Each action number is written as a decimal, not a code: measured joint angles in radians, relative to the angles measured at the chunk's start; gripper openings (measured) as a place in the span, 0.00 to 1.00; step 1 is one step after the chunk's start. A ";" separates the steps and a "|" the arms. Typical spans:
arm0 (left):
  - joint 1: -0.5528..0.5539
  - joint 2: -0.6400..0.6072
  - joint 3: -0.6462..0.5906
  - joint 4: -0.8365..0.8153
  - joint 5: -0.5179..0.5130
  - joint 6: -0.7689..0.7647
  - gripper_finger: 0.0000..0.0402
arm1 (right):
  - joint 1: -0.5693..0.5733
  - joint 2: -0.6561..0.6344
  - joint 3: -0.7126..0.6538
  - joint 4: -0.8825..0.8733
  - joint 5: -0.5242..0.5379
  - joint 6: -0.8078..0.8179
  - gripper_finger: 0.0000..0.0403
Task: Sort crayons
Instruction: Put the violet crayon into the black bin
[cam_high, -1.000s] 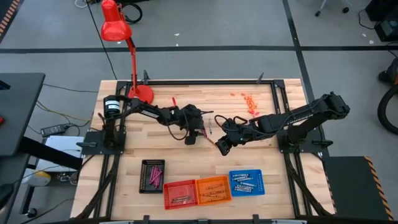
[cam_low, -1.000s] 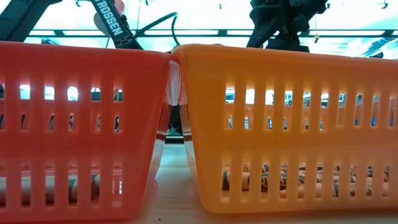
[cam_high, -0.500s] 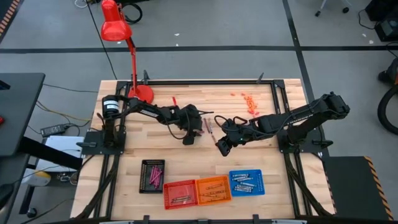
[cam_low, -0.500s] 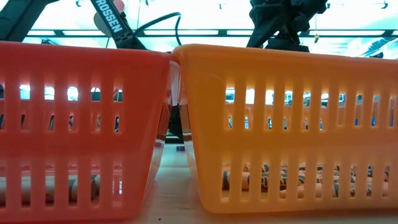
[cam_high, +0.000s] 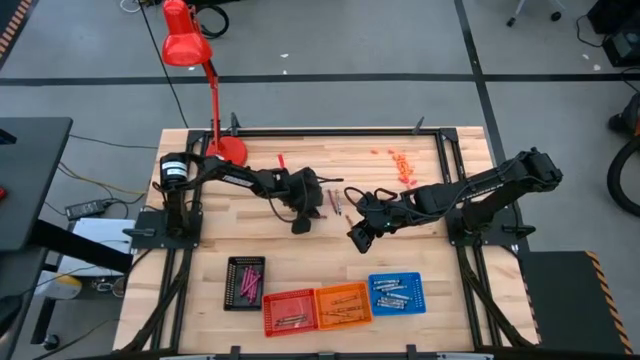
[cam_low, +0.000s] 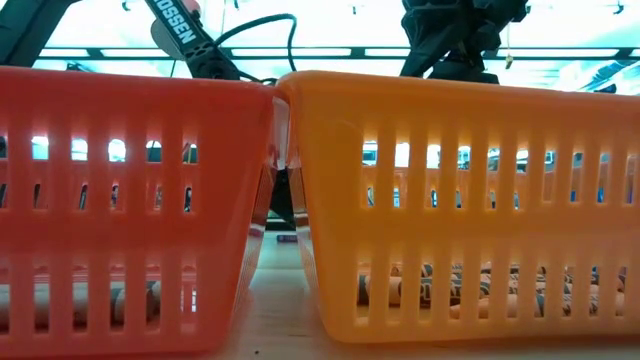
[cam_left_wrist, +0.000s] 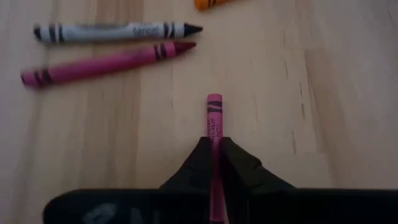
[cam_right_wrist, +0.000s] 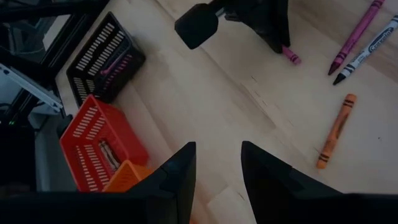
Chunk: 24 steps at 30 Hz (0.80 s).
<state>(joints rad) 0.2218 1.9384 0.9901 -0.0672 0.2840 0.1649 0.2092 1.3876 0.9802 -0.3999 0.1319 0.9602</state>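
Left gripper (cam_left_wrist: 214, 146) jaws clamped on a magenta crayon (cam_left_wrist: 214, 115) mid-surface; lift straight, clear the loose crayons (cam_left_wrist: 112, 46) beside it. Right gripper (cam_right_wrist: 217, 165) waits nearby, jaws apart.

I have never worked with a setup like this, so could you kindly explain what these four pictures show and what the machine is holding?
These are four cameras on one two-armed robot at a wooden table. The overhead picture shows both dark arms meeting mid-table. The table-level picture looks through a red slotted plastic basket and an orange slotted plastic basket; overhead, a black basket and a blue one flank them. The other two cameras ride on the wrists. The left gripper is shut on a thin magenta wax crayon. Loose on the wood lie a grey crayon, another magenta crayon and an orange crayon. The right gripper hangs open, holding nothing.
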 joint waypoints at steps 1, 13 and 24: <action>-0.001 -0.008 0.000 -0.013 0.000 -0.036 0.05 | 0.000 0.000 0.000 0.000 -0.003 -0.007 0.33; -0.028 -0.270 -0.012 -0.241 0.018 -0.358 0.06 | 0.000 0.000 0.000 0.002 -0.021 -0.081 0.33; -0.235 -0.479 -0.011 -0.579 0.106 -0.782 0.08 | 0.045 -0.001 0.000 0.011 0.075 -0.078 0.33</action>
<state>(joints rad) -0.0134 1.4597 0.9787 -0.6464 0.3898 -0.6172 0.2546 1.3865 0.9801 -0.3885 0.2069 0.8827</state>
